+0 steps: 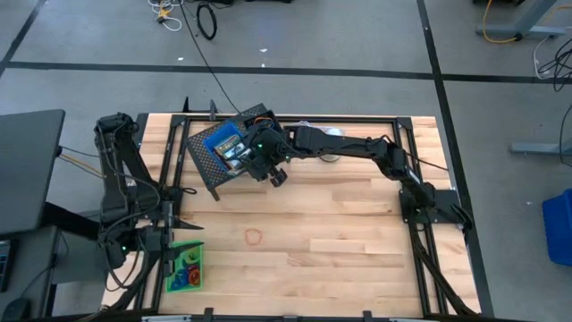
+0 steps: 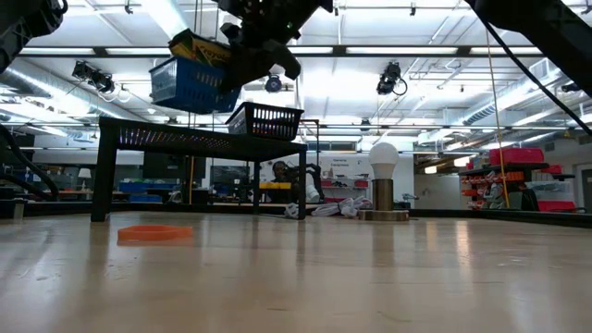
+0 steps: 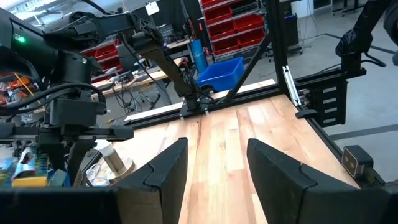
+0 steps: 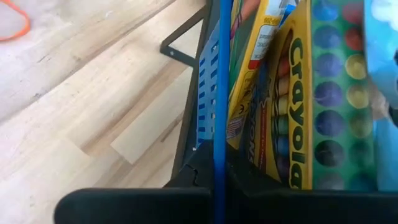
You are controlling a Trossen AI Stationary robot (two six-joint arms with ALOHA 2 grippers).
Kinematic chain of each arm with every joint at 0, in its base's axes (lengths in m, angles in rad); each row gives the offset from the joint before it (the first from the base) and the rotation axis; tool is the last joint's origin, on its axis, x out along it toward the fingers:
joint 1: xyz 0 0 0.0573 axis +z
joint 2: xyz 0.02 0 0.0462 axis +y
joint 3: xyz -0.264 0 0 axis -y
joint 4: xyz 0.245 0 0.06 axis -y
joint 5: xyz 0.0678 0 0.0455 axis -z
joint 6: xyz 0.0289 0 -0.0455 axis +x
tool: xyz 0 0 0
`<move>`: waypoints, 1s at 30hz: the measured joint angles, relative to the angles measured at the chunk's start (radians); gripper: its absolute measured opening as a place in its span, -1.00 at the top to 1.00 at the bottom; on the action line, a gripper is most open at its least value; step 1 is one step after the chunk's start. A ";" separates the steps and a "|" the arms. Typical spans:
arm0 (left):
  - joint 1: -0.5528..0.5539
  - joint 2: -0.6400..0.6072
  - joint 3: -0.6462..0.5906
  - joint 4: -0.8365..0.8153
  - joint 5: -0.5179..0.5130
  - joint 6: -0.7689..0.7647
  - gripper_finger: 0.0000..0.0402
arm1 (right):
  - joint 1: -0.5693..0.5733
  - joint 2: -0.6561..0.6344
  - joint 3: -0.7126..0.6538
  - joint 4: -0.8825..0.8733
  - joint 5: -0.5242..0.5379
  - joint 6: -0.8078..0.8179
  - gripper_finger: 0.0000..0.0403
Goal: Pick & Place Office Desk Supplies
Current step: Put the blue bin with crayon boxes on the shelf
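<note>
Blue tray (image 1: 217, 140) with slotted walls; yellow-green crayon boxes (image 4: 292, 106) printed with coloured crayons; orange loop (image 2: 155, 233); green tray (image 1: 189, 268); black mesh rack (image 1: 207, 165); pale striped wood table (image 1: 313, 224).

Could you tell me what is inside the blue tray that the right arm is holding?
The blue tray, gripped at its rim by the right gripper, holds upright crayon boxes and a paint-dot sheet. Anything beneath them at the tray's bottom is hidden.
</note>
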 joint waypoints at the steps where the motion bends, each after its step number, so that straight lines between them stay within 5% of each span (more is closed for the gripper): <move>1: 0.000 0.000 0.000 0.000 0.000 0.000 0.14 | -0.001 0.000 0.000 0.001 -0.004 0.001 0.99; 15: 0.000 0.000 0.000 0.000 0.000 0.000 0.14 | 0.009 0.037 -0.002 0.197 0.061 -0.017 0.99; 30: 0.000 -0.001 0.000 0.007 0.000 -0.003 0.14 | -0.003 0.073 -0.003 0.133 0.082 -0.014 0.99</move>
